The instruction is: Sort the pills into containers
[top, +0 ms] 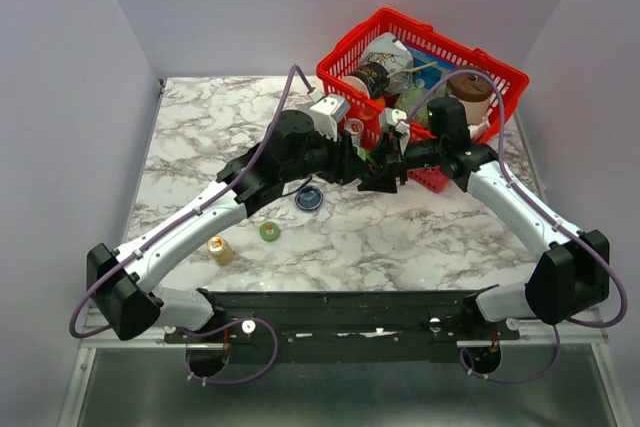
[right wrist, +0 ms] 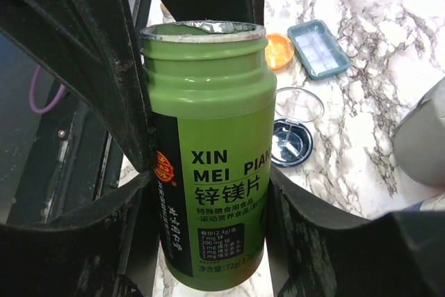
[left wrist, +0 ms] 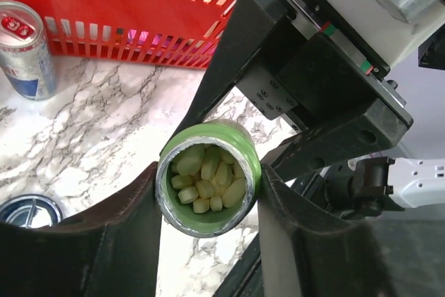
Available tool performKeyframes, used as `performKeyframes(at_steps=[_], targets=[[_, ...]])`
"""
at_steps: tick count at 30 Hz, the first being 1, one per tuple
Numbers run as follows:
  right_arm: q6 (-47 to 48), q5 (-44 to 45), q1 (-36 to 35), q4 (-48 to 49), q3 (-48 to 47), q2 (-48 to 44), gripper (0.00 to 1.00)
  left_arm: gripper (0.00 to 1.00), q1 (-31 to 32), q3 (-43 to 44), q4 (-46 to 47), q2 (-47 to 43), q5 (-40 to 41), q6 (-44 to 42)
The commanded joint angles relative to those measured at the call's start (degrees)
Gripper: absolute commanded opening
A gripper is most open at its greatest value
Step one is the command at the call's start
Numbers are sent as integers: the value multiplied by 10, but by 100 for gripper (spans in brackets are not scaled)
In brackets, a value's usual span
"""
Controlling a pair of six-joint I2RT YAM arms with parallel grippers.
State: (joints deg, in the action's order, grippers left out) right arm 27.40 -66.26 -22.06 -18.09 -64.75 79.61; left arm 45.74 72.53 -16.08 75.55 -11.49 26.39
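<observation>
grip: right gripper (right wrist: 208, 179) clamps green pill bottle (right wrist: 208, 102) body, left gripper (left wrist: 208, 172) pinches its open neck | pills (left wrist: 212, 193) inside, between left fingers | dark blue dish (left wrist: 28, 211) low beside left fingers, orange dish (right wrist: 279, 51) beyond right fingers | risk: arms pull unevenly, bottle tips, pills scatter on marble table (top: 430, 237)

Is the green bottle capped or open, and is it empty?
Open, not empty: the bottle has no cap on its mouth, and pale pills show inside.

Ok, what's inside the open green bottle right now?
Pale yellow oblong pills lie heaped inside the green bottle, whose mouth is uncapped. Only the top layer shows; how deep the pile goes is hidden by the pills above and the opaque wall.
</observation>
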Motion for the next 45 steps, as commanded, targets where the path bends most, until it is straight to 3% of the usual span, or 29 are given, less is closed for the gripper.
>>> performKeyframes(at_steps=[1,3,5,10,13,23,27,30,34,35,39,43,45], targets=[[12,-7,-3,7,-5,-3,14,26,2,10,2,-8,3,17],[9,-6,-3,10,-3,-5,16,16,1,2,13,-18,13,35],[2,-7,-3,18,1,-9,27,11,-2,-16,32,-34,14,48],[-68,-17,-3,94,29,-24,67,4,-7,-57,68,-63,20,83],[-118,-12,-3,142,45,-31,73,2,-12,-71,77,-73,26,91],[-202,-14,-3,232,72,-36,76,1,-21,-85,88,-81,37,107],[-273,-21,-6,311,95,-30,75,1,-27,-96,110,-87,33,122],[-273,-12,-10,306,92,-25,70,0,-30,-99,117,-88,31,130],[-273,-12,-11,307,89,-23,46,0,-33,-105,124,-88,27,136],[-273,-12,-11,307,89,-24,44,0,-33,-106,125,-88,27,139],[-273,-12,-14,304,87,-23,44,0,-36,-114,134,-89,23,147],[-273,-6,-15,299,83,-20,57,0,-36,-114,141,-89,16,151],[-273,0,-17,295,82,-17,58,0,-36,-115,142,-88,11,153]])
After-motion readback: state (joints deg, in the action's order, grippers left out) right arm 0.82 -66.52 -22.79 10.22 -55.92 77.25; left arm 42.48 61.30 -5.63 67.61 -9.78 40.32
